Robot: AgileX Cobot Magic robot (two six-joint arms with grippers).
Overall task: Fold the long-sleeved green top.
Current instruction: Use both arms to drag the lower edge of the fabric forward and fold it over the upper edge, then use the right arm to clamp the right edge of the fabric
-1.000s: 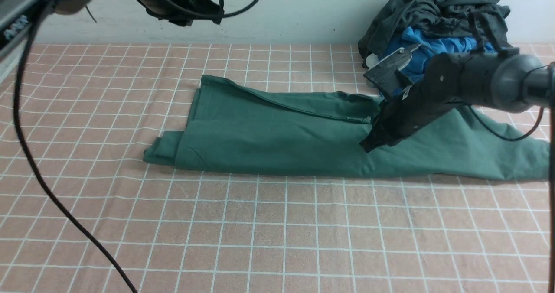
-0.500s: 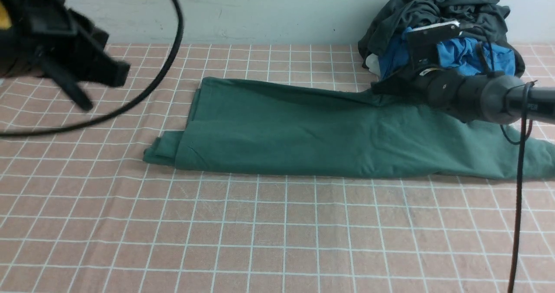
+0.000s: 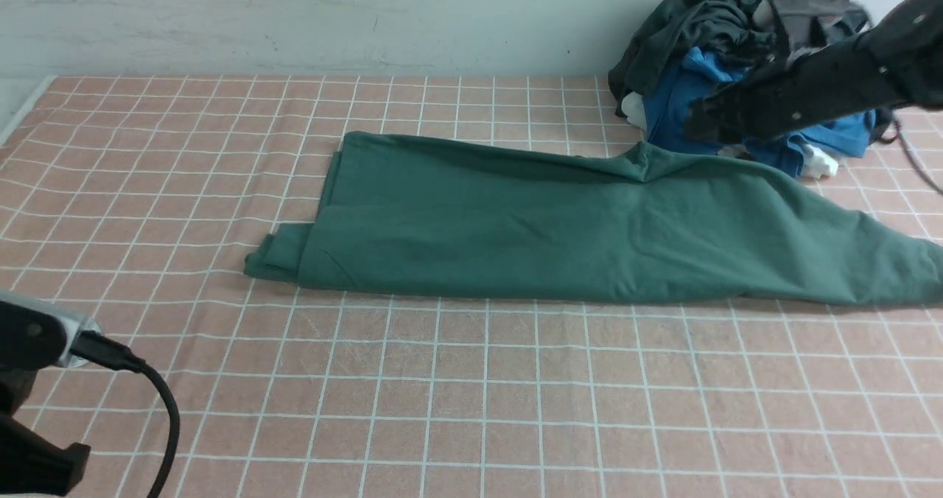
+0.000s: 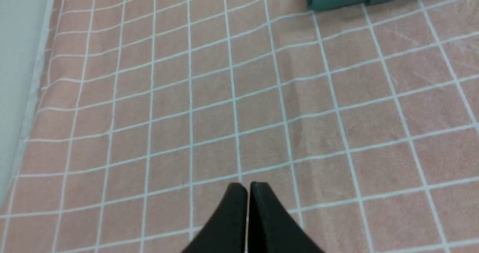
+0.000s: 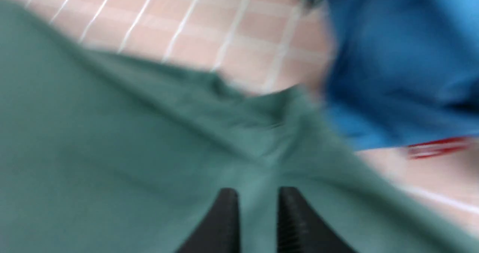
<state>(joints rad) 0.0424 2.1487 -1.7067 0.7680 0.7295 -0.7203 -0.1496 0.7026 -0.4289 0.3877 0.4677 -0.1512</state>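
A dark-green cotton long-sleeved top [image 3: 560, 225] lies flat across the middle of a pink tablecloth with a white grid [image 3: 442, 395], folded lengthwise into a long band that runs from left of centre out to the right edge of the front view. A lower layer of cloth sticks out at its left end. At the far right corner, against the pale wall, a crumpled dark grey garment [image 3: 692, 26] sits heaped over a bright blue garment [image 3: 681, 96], and the heap lies just beside the top's far edge. The right gripper [image 5: 258, 193] hangs in the air above the top's right part, in front of the heap. Its black jaws are slightly spread, with green cloth showing through the gap and nothing held between them, though its wrist view is blurred. The left gripper [image 4: 247, 185] is over bare tablecloth at the near left, well apart from the top's left end, its jaws pressed together and empty. A black cable [image 3: 166, 409] curls down from the left arm.
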